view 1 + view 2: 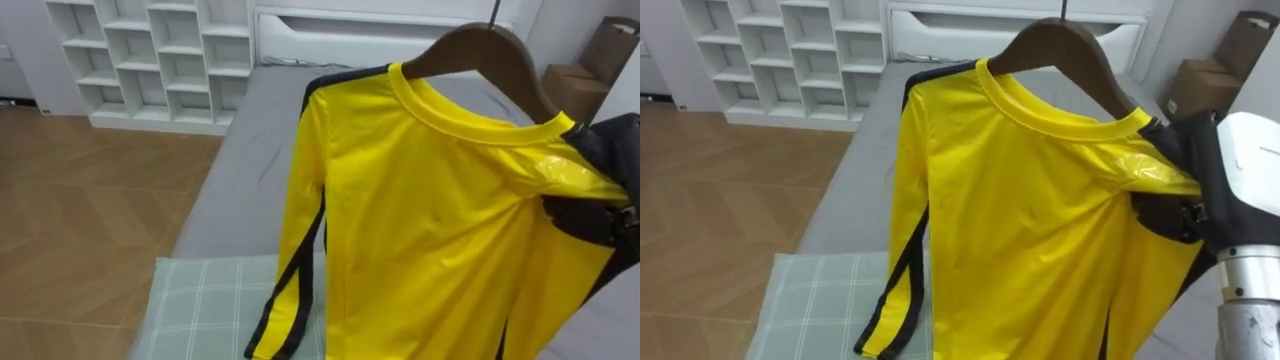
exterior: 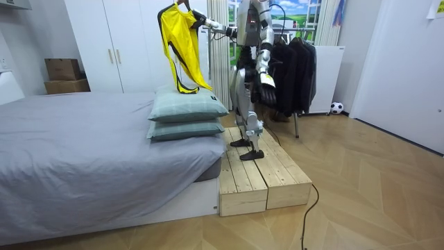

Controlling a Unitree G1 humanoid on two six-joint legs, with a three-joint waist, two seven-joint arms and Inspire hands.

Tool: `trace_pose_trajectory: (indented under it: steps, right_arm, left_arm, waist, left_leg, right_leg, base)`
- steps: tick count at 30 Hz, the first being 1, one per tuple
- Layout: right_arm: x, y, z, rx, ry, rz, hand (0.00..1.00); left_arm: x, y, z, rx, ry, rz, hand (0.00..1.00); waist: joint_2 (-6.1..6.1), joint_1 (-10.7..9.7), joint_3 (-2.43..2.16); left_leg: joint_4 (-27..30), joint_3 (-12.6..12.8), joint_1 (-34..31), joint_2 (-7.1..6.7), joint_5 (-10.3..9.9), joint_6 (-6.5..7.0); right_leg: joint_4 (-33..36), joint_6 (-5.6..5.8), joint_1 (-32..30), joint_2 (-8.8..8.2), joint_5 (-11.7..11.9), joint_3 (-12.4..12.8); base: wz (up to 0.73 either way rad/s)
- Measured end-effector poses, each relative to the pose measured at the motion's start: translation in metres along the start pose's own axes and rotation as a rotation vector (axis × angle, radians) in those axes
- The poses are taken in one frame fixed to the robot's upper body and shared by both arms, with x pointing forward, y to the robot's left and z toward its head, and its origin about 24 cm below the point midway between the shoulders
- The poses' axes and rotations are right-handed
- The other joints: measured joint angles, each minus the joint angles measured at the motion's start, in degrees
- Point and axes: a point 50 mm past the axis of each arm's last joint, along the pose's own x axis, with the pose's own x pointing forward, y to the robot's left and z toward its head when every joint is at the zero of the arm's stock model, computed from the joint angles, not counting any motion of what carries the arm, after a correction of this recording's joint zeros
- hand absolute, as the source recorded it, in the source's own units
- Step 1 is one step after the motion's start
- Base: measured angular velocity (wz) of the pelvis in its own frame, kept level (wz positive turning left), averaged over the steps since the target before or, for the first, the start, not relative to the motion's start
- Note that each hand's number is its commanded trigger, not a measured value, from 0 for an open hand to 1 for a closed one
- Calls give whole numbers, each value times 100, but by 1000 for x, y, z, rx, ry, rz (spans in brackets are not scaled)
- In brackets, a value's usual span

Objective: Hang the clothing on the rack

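A yellow long-sleeved shirt (image 1: 430, 220) with black side stripes hangs on a brown wooden hanger (image 1: 490, 55), held up in the air above the bed. My right hand (image 1: 1180, 215) is dark and grips the hanger's right end through the shirt's shoulder, fingers curled round it. The hanger's hook runs up out of the top edge. In the room view I stand on a wooden platform (image 2: 257, 177) at the foot of the bed, right arm stretched out with the shirt (image 2: 179, 48). My left hand (image 2: 267, 87) hangs at my side.
Below the shirt lie green checked pillows (image 1: 215, 305) on the grey bed (image 1: 250, 150). A white cubby shelf (image 1: 150, 60) stands beyond it, cardboard boxes (image 1: 580, 85) at the far right. A rack of dark clothes (image 2: 295, 69) stands just behind me.
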Motion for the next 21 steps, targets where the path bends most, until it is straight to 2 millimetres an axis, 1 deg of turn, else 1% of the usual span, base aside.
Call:
trace_pose_trajectory:
  steps: [3, 4, 8, 9, 10, 13, 16, 17, 19, 21]
  right_arm:
    - [1, -3, 1, -1, -4, -14, 100]
    - [1, -4, 0, -3, -4, -18, 100]
    - [1, -8, -1, -7, 2, -31, 100]
    - [1, -10, -1, -8, 0, -41, 100]
    - [2, -13, 0, -7, -5, -52, 100]
    - [2, -16, 4, 29, -18, -70, 100]
    - [2, -17, 4, 63, -16, -72, 100]
    - [2, -17, 4, 67, -15, -73, 100]
    - [2, -17, 4, 92, -12, -73, 100]
    - [2, -17, 4, 108, -10, -72, 100]
  left_arm:
    - [-3, -5, -15, 33, 63, -80, 0]
    - [-3, -7, -17, 37, 75, -109, 0]
    - [-3, -11, -15, 35, 79, -162, 0]
    - [-3, -12, -14, 33, 79, -171, 0]
    - [-4, -14, -14, 33, 83, -186, 0]
    - [-4, -16, -14, 38, 89, -213, 0]
    - [-5, -17, -14, 37, 94, -225, 0]
    - [-5, -18, -15, 36, 98, -236, 0]
    - [-7, -21, -16, 11, 112, -260, 0]
    - [-8, -23, -16, -1, 118, -285, 0]
  waist:
    - [-26, 7, 12]
    - [-32, 11, 16]
    - [-32, -5, 19]
    - [-55, -14, 9]
    - [-29, -21, 25]
    - [-36, -70, 18]
    - [-24, -87, 26]
    - [-39, -93, 16]
    - [-36, -115, 22]
    - [-32, -115, 26]
  left_leg:
    - [-2, -1, -11, -1, -1, 1]
    - [-2, -2, -16, -2, -1, 1]
    - [-5, -15, -53, -12, -1, 2]
    - [-7, -36, -93, -21, -1, 2]
    - [-4, -39, -97, -24, -1, 2]
    - [0, -48, -96, -28, -1, 2]
    - [2, -50, -85, -33, -1, 2]
    - [3, -50, -80, -39, -1, 2]
    - [5, -43, -76, -49, -2, 4]
    - [8, -38, -76, -53, -8, 13]
  right_leg:
    - [-2, 6, 1, -2, -4, -16]
    - [-5, 7, -1, -3, -5, -19]
    - [-2, 12, -24, -14, -13, -52]
    - [5, 20, -44, -26, -26, -66]
    - [6, 22, -49, -28, -29, -65]
    - [3, 29, -48, -29, -34, -68]
    - [3, 30, -40, -35, -34, -69]
    - [3, 34, -35, -45, -36, -73]
    - [5, 42, -34, -97, -40, -75]
    - [5, 51, -34, -105, -46, -75]
  base:
    - [3]
    - [0]
    - [2]
    - [7]
    - [6]
    - [0]
    - [0]
    - [0]
    - [0]
    - [0]
